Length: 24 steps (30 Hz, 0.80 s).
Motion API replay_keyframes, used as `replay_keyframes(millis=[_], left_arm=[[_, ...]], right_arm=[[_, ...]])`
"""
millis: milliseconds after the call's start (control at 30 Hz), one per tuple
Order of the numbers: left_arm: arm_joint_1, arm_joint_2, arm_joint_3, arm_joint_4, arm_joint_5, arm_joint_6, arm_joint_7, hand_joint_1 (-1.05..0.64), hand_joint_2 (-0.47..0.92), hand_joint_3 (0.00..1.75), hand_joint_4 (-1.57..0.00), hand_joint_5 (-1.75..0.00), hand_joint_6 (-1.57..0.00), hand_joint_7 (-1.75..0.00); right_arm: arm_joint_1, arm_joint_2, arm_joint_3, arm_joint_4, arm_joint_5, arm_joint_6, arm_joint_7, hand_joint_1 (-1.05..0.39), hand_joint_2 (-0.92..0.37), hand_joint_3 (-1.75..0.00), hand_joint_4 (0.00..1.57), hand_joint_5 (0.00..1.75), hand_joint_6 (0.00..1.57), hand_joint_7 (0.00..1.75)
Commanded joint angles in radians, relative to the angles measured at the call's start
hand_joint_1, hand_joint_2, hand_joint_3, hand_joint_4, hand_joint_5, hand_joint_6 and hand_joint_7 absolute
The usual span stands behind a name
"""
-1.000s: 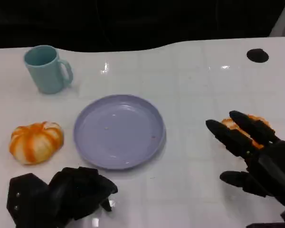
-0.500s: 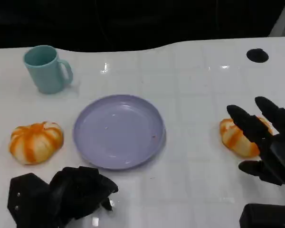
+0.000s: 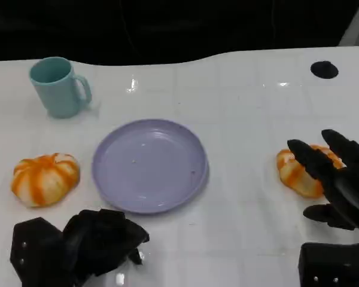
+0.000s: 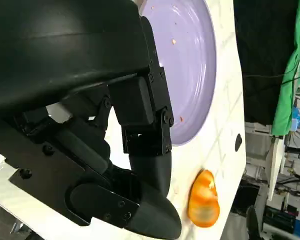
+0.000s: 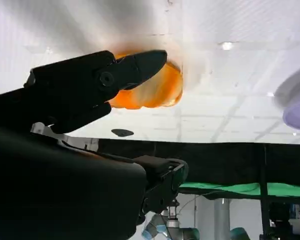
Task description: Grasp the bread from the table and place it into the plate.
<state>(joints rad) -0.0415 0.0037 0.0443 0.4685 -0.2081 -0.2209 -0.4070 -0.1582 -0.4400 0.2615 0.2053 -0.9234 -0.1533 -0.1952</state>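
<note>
Just right of the plate [image 3: 149, 164], bread [image 3: 298, 173] lies long-axis left-to-right; right hand [image 3: 338, 182] spread, empty.

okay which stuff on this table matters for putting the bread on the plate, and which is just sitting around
For the job:
right bread, under right hand
plate

Lying about:
left bread
mug
black dot
left hand, curled, idle

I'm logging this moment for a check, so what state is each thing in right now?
Plate: flat on the table, nothing on it.
Mug: upright, handle toward the plate's side.
Bread on the right: on the table, not lifted.
Bread on the left: on the table, untouched.
Right hand: fingers spread over the right bread.
Left hand: curled, holding nothing.
</note>
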Motion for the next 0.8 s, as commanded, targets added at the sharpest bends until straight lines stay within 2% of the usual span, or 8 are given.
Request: replay_keyframes(millis=[33, 567, 800], left_arm=[[0.006, 0.012, 0.006, 0.011, 0.008, -0.002, 0.007, -1.05, 0.64, 0.26, -0.9, -1.51, -1.5, -0.42], [0.013, 0.009, 0.011, 0.004, 0.002, -0.002, 0.002, -1.05, 0.63, 0.25, -0.89, -1.51, -1.51, -0.42], [0.018, 0.01, 0.009, -0.008, 0.007, 0.003, 0.008, -1.05, 0.63, 0.25, -0.89, -1.52, -1.51, -0.42]], right_arm=[[-0.062, -0.001, 0.018, 0.073, 0.004, 0.024, -0.019, -0.55, -0.87, -0.06, 0.02, 0.03, 0.12, 0.01], [-0.2, 0.054, 0.102, 0.204, 0.021, 0.106, 0.023, -0.28, -0.77, -0.01, 0.06, 0.12, 0.2, 0.02], [-0.236, 0.073, 0.134, 0.283, 0.026, 0.129, 0.009, -0.22, -0.75, 0.0, 0.07, 0.15, 0.24, 0.02]])
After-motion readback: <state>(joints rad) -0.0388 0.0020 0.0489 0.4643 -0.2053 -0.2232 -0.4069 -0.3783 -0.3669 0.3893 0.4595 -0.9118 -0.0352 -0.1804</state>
